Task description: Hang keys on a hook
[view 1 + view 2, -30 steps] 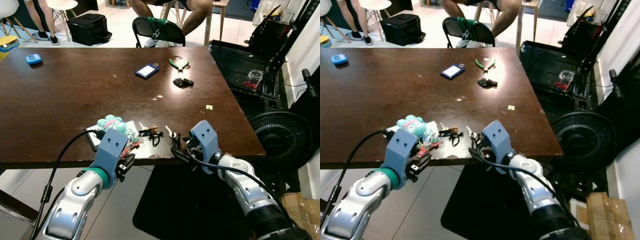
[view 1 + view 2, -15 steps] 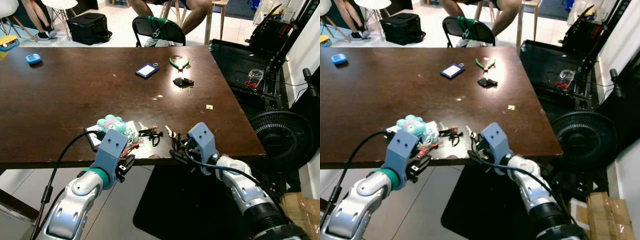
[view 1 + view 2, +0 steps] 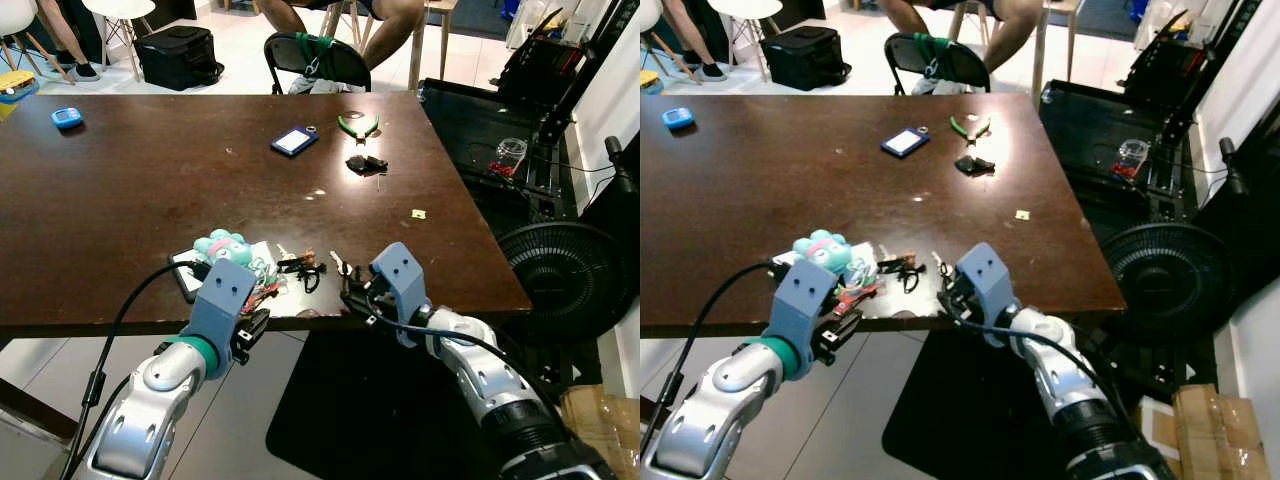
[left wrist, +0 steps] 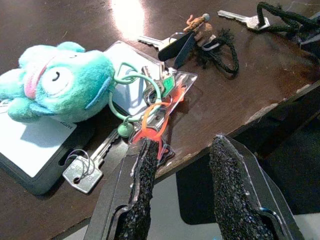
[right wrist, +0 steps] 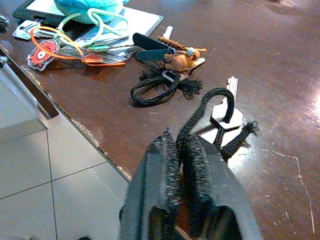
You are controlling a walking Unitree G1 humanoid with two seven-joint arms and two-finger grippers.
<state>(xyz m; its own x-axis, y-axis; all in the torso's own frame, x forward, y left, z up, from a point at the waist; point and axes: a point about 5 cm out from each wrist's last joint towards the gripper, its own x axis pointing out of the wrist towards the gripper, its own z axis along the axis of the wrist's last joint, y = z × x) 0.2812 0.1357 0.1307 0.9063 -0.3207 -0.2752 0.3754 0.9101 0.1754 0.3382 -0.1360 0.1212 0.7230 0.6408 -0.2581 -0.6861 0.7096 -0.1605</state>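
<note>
A silver key (image 5: 226, 107) on a black cord loop (image 5: 207, 105) lies at the dark table's front edge (image 3: 300, 320). My right gripper (image 3: 352, 297) is shut on that cord, fingers (image 5: 169, 150) pinching it just over the edge. Beside it lies another key with a black cord and an orange charm (image 5: 177, 56). Further left is a bunch of keys (image 4: 150, 92) with a teal plush (image 3: 222, 247), a green ring and an orange loop, on a card holder. My left gripper (image 4: 182, 145) stands open at the edge below this bunch, one fingertip (image 4: 148, 150) by the orange loop.
Across the table lie a blue tag (image 3: 294, 141), green pliers (image 3: 358, 124), a small black item (image 3: 366, 163) and a blue gadget (image 3: 67, 117). Behind are a folding chair (image 3: 317, 60), a seated person's legs and a black case (image 3: 180, 55). A fan (image 3: 565, 275) stands at the right.
My right gripper has shifted a little left and closer to the table edge, still holding the black cord. The left arm has stayed where it was.
</note>
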